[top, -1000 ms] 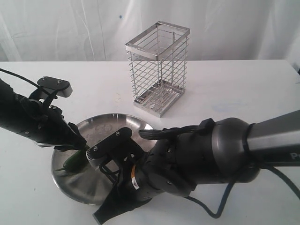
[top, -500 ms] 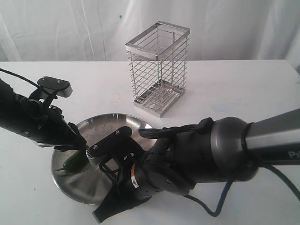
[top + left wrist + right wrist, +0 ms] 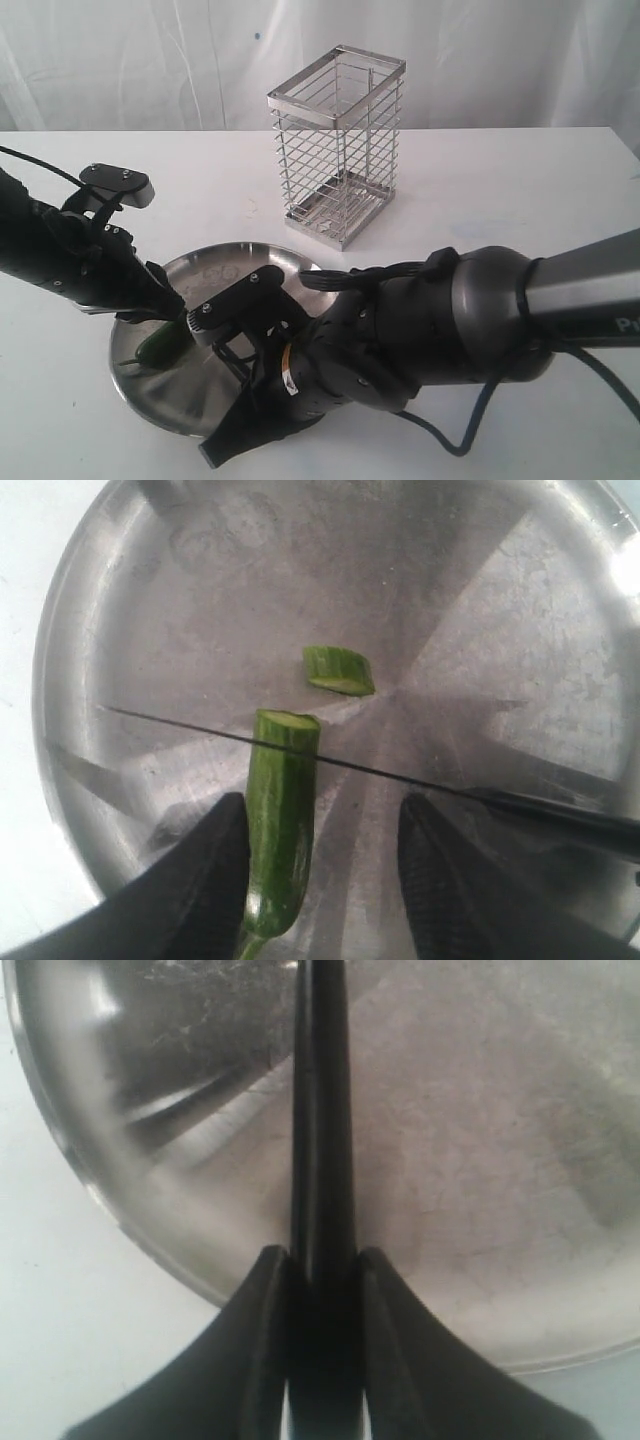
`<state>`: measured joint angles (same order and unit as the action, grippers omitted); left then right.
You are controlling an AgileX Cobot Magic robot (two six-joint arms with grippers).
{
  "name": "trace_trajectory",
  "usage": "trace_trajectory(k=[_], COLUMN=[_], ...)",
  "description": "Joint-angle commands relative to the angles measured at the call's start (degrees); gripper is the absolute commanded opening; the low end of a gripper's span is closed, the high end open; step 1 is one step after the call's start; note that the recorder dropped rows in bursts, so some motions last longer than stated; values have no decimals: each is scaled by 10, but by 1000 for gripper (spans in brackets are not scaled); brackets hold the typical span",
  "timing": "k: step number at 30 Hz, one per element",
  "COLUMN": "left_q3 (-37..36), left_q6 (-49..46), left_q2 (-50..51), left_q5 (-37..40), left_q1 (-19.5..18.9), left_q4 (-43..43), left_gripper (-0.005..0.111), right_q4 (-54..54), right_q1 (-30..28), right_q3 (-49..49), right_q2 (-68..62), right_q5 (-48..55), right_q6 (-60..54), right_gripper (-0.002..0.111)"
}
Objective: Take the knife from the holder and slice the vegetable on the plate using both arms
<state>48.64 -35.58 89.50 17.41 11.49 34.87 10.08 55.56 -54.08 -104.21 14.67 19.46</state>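
Steel plate (image 3: 480,630) sits on the white table (image 3: 520,190), and the vegetable (image 3: 280,820) lies on it lengthwise between the fingers (image 3: 205,880) of your left gripper (image 3: 325,808). That pincer is half open and has hold of nothing: one finger is just beside the pepper's skin, the other stands clear of it.

Your right gripper (image 3: 322,1260) is closed firmly on the black handle of the knife (image 3: 322,1110), both pads pressed flat against its sides. In the left wrist view the thin blade runs across the plate and crosses the pepper right at its cut, pale-green end. One short cut piece (image 3: 340,670) lies just beyond the blade, apart from the main body.

On writing, you get little. A small yellow-orange label (image 3: 287,378) shows on the thick right arm (image 3: 450,330), but its print is too small to read. White lettering starts with a "P" at the picture's edge on the same arm and is cut off there.

Just behind the plate, the holder (image 3: 337,140) stands upright.
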Motion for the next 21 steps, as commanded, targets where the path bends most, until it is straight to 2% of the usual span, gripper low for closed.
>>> trace_trajectory(k=[1, 21], left_q3=[1, 1], left_q6=[2, 2], left_q2=[-6, -6], left_q5=[12, 5], left_q1=[-1, -1], left_q4=[6, 7], left_gripper=[51, 51], right_q4=[-1, -30], right_q1=[-9, -3], right_q3=[-1, -1], right_q2=[2, 13], right_q5=[-6, 6], right_q6=[3, 2], right_gripper=[0, 0])
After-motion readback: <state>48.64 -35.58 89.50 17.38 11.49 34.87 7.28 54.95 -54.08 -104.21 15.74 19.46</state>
